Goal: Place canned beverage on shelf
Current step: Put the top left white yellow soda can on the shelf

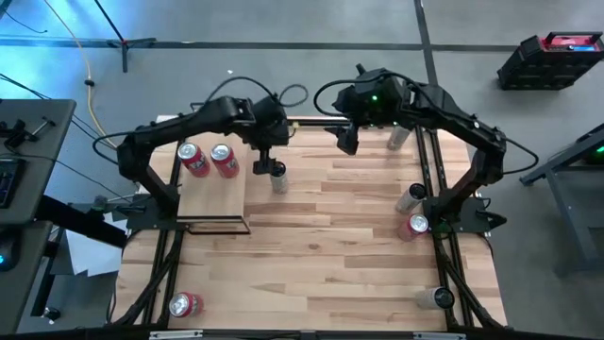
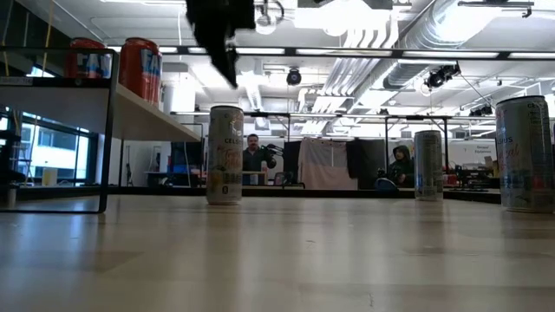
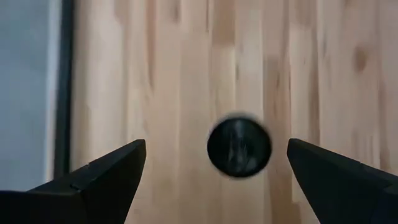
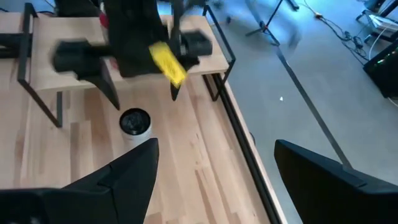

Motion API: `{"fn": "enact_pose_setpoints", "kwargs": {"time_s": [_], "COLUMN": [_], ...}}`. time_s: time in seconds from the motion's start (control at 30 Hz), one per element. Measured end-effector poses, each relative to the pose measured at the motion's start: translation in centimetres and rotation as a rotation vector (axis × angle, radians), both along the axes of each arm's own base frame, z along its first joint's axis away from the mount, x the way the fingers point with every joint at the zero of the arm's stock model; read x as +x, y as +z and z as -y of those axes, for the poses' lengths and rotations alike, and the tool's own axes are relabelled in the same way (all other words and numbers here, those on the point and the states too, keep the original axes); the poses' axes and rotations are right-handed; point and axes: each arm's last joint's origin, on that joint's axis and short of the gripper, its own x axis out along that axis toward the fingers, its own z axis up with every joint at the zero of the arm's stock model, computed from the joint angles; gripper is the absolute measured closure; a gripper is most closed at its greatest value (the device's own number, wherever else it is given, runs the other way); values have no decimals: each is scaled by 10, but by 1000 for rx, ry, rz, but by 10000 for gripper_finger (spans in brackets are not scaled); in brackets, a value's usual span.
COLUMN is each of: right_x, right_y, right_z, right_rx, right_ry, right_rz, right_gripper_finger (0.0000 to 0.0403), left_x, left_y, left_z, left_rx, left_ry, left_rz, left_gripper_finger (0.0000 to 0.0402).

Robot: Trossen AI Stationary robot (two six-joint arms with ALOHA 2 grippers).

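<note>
The left pincer (image 1: 265,166) hangs with its fingers spread apart above a pale can (image 1: 278,178) standing upright on the worktop (image 1: 330,246), just beside the shelf (image 1: 212,194); nothing is gripped. Two red cans (image 1: 209,160) stand on the shelf. The right pincer (image 1: 346,142) waits near the worktop's far edge, fingers apart and empty. More cans stand along the worktop's right side.

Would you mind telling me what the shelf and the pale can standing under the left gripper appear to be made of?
The shelf looks like a pale, matte wood board with visible grain, carried on a thin black frame, probably painted metal. The pale can looks like thin metal, likely aluminium, with a printed, slightly glossy wall and a dark top seen from above. The left gripper hangs open above it.
</note>
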Motion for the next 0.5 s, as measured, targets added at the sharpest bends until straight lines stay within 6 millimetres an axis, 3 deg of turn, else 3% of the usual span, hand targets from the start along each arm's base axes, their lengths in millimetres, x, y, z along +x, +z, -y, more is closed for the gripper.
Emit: {"fn": "enact_pose_setpoints", "kwargs": {"time_s": [0.17, 0.5], "right_x": [0, 0], "right_y": [-1, 0], "right_z": [-1, 0], "right_rx": [2, 1], "right_ry": [2, 1], "right_rz": [-9, -6], "right_gripper_finger": [97, 97], "left_x": [3, 12], "left_y": [-23, -44], "left_z": [7, 22], "left_rx": [-3, -8], "left_ry": [-50, -114], "left_rz": [-32, -12], "left_gripper_finger": [21, 21]}}
